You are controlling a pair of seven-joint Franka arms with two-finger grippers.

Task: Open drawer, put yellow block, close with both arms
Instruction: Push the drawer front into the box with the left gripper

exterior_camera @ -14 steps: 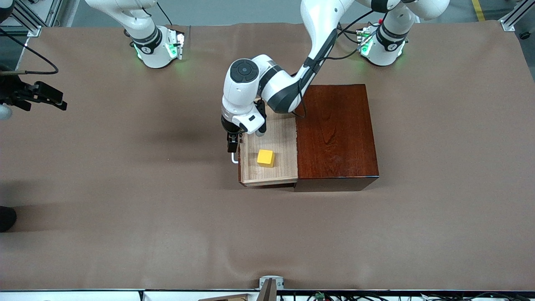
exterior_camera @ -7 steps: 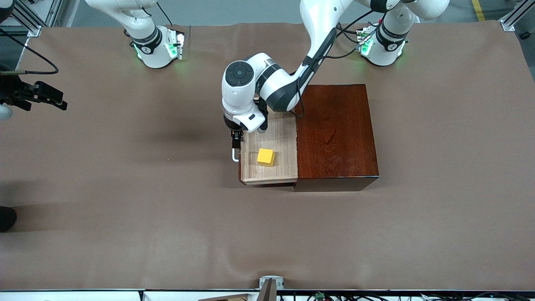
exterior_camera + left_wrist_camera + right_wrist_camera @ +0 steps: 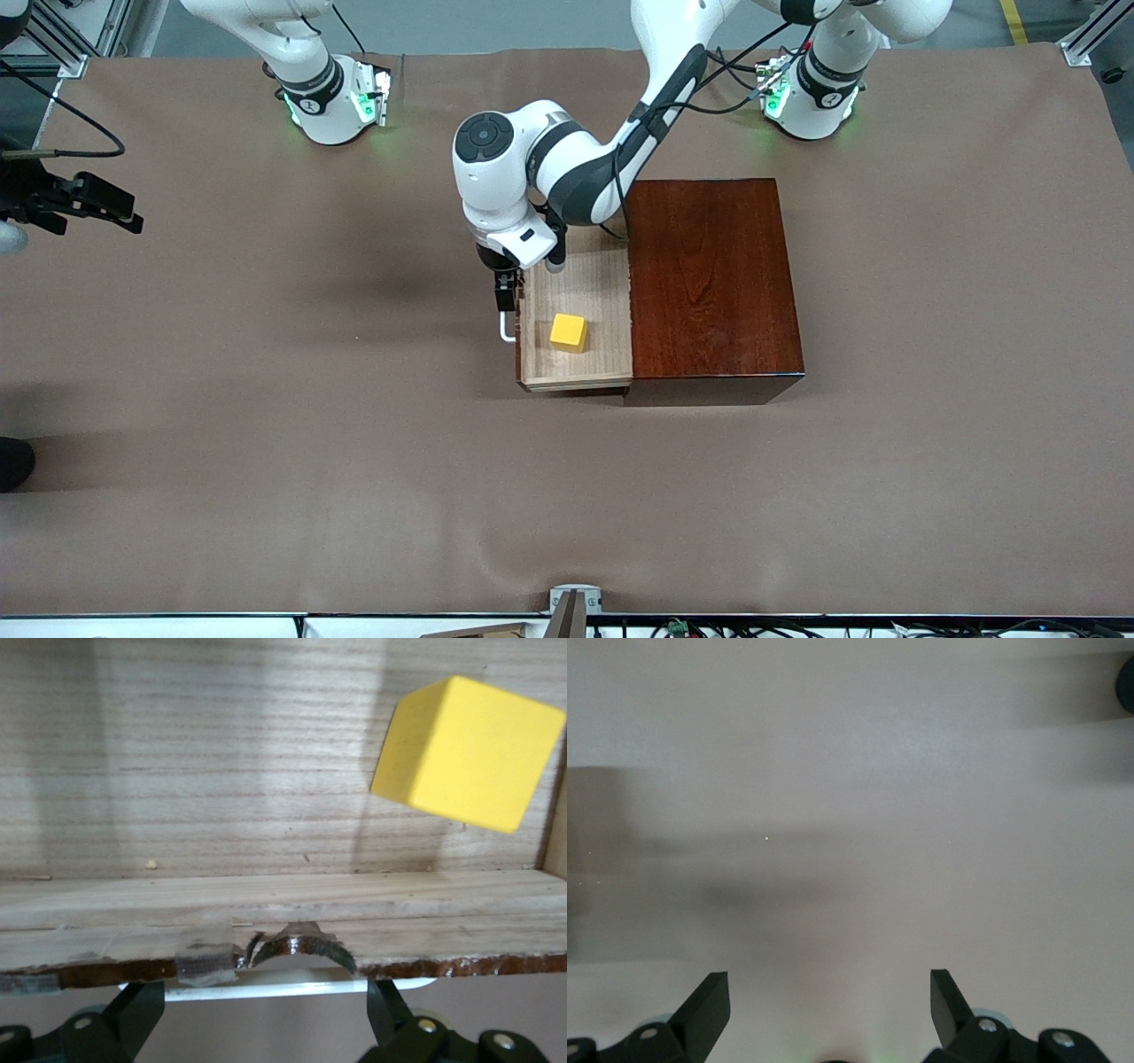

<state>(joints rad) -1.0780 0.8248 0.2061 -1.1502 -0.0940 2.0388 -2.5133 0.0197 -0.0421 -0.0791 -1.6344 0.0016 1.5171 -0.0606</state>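
The drawer [image 3: 602,292] stands partly out of the dark reddish-brown box [image 3: 713,279], toward the right arm's end of the table. The yellow block [image 3: 568,332] [image 3: 465,753] rests on its pale floor. My left gripper [image 3: 505,299] [image 3: 261,1010] is at the drawer's dark front, open, with the white handle [image 3: 505,333] [image 3: 292,990] running across the tips of its spread fingers. My right gripper [image 3: 124,217] [image 3: 830,1001] waits open over bare table at the right arm's end, holding nothing.
Brown cloth [image 3: 354,461] covers the whole table. The two green-lit bases [image 3: 332,102] [image 3: 811,97] stand along the edge farthest from the front camera. A small metal bracket [image 3: 574,602] sits at the nearest edge.
The drawer has slid a little way into the box, carrying the yellow block with it. My left gripper moved along with the drawer front. The right arm has not moved.
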